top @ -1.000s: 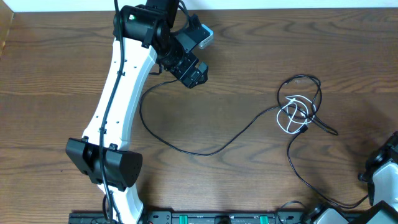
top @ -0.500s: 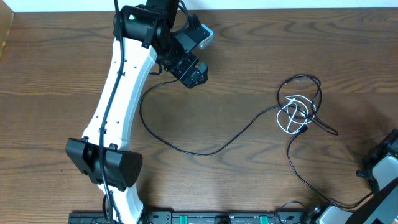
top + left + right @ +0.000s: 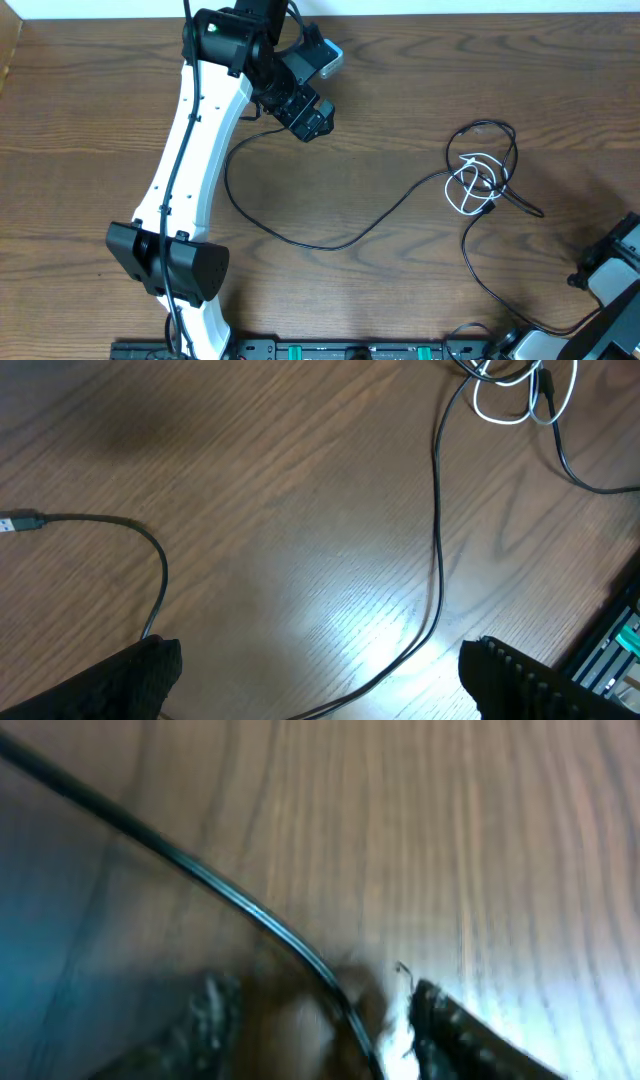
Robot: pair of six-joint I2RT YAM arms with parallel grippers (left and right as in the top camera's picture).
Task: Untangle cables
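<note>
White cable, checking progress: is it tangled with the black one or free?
Tangled: the white cable is looped among coils of the black cable.

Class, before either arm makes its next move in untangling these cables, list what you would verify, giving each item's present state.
1. Left gripper open and empty: ok.
2. Black cable runs between the right gripper fingers: ok.
3. Right gripper closed firmly on it: not ok; it is still closing.
4. White cable separated from the black cable: not ok; they lie looped together.
5. Black cable's plug end lying free on the table: ok.
</note>
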